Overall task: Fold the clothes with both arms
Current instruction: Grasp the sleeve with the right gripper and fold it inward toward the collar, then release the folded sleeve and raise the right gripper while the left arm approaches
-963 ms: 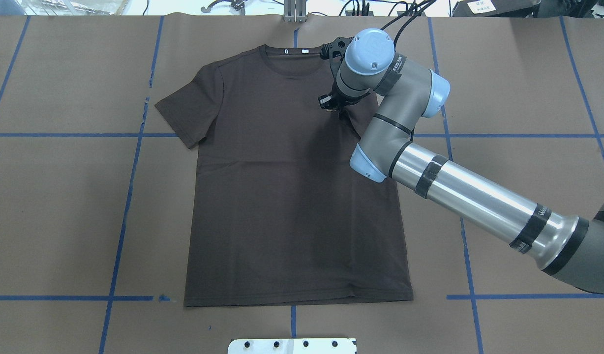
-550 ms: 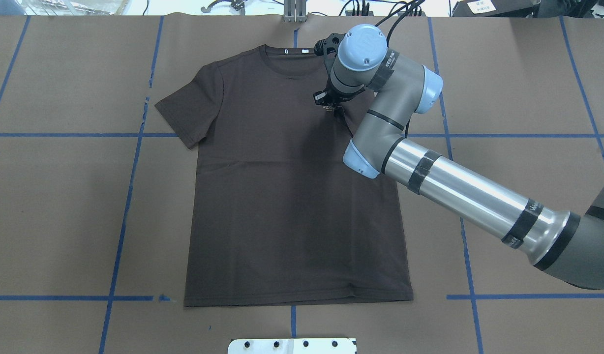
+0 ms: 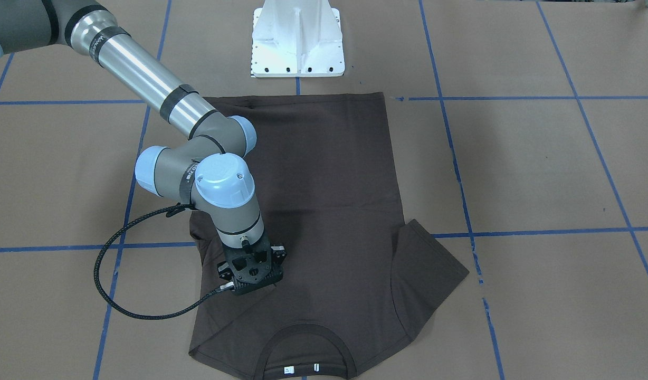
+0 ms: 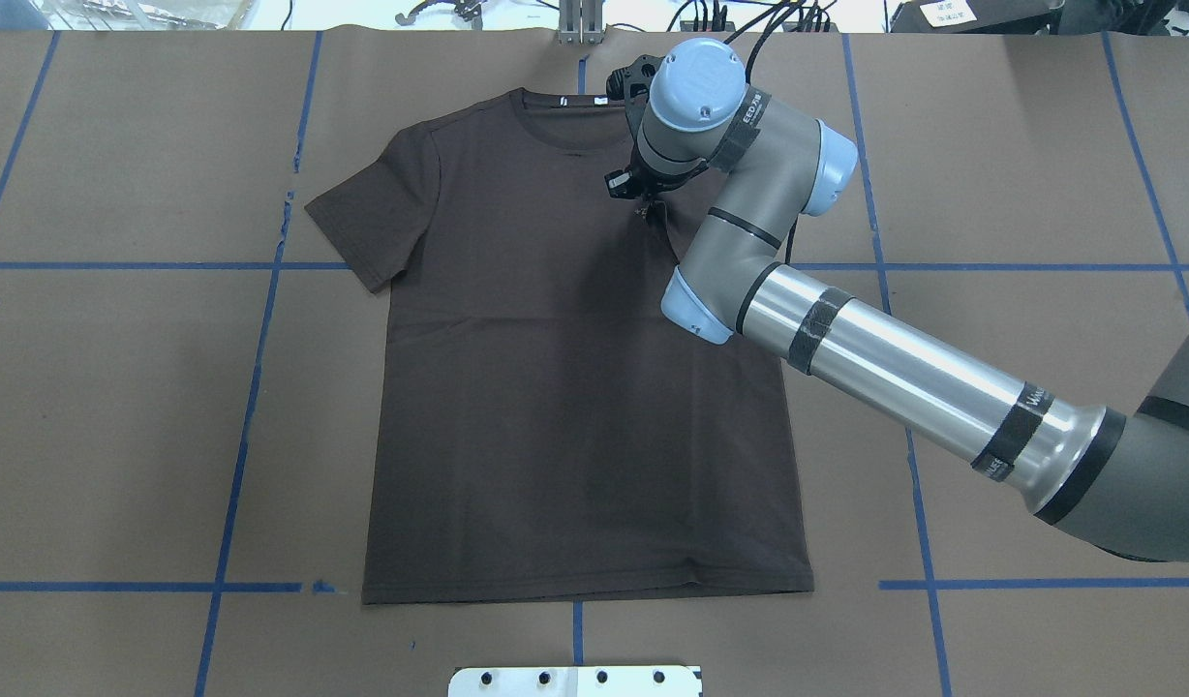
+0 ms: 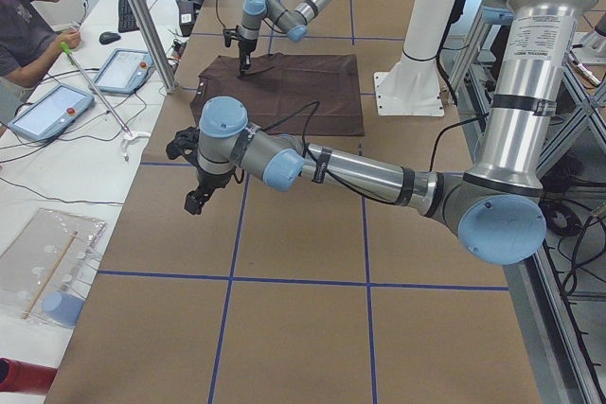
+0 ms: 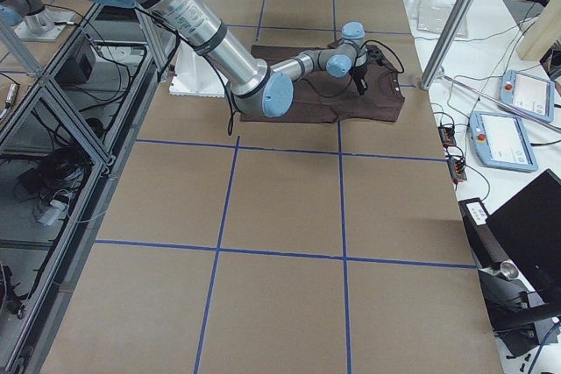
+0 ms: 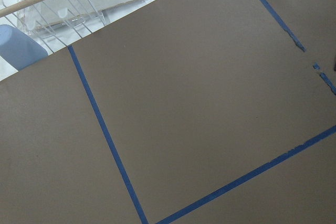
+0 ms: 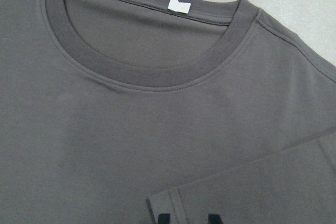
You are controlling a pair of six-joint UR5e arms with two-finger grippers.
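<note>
Right pincer [image 4: 645,201] releasing folded-in sleeve [image 8: 252,182] of T-shirt [image 4: 556,387]

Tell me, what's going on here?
A dark brown short-sleeved T-shirt lies flat on the brown paper-covered table, waiting to be folded. The robot's black right gripper is down at one sleeve, which is turned in over the chest below the ribbed collar. The left gripper hangs over the table, away from the shirt.

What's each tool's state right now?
Left tool: empty; whether open or closed cannot be told.
Right tool: tips at the T-shirt sleeve hem; opening to let go.
</note>
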